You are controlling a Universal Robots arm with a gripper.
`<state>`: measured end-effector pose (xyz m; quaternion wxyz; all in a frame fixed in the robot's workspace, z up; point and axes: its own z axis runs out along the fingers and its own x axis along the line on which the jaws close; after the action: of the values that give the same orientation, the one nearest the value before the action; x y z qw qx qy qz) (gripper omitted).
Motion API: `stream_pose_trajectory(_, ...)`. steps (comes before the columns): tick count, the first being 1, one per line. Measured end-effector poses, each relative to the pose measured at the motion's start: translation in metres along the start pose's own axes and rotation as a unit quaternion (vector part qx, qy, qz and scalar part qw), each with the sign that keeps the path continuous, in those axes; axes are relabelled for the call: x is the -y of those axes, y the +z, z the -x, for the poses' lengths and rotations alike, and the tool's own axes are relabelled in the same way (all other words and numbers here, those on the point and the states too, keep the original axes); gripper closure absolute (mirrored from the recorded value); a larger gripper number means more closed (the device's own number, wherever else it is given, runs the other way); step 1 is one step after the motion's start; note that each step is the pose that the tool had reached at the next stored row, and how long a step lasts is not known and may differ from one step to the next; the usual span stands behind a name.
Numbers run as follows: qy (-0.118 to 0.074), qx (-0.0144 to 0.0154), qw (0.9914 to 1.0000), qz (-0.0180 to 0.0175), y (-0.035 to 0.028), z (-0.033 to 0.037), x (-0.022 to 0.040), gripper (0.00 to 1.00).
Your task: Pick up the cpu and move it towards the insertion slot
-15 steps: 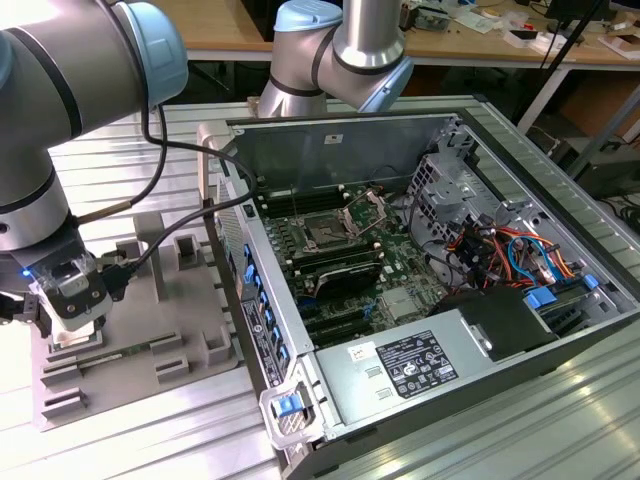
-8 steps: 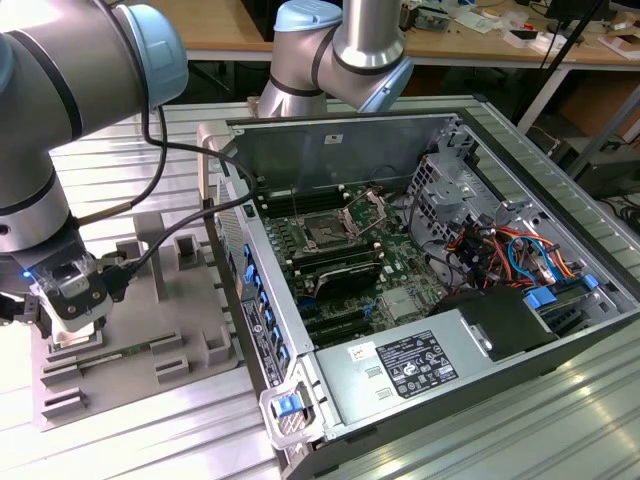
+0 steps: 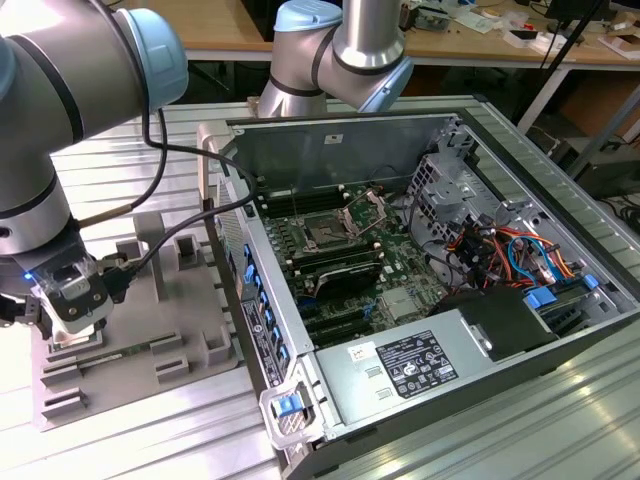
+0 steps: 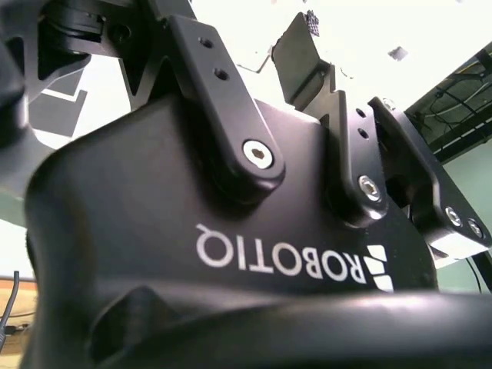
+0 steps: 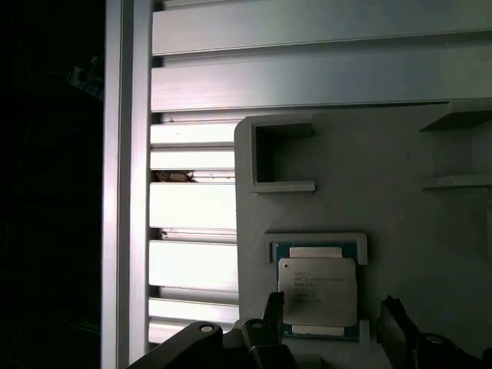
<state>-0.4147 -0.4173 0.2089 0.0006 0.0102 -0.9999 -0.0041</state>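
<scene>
Ribbed aluminium table (image 3: 120, 165) bearing a grey fixture (image 3: 185, 315) and an open computer case (image 3: 330, 140). We see the gripper (image 5: 332, 317) low over the cpu (image 5: 317, 290) with its jaws spread either side and holding nothing. The cpu is unlifted in its frame, and the insertion slot (image 3: 325, 236) lies well apart.

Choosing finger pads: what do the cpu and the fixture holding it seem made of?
The cpu: likely a metal lid, silvery satin sheen, on a green board rim. The fixture: probably plastic, matte grey, dull with raised moulded frames.
</scene>
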Motion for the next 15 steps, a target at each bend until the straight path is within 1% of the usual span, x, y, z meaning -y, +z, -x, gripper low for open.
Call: stream_pose_trajectory(15,0.000,0.0000,1.00000,0.0000,0.0044,0.0000,0.0001,0.40)
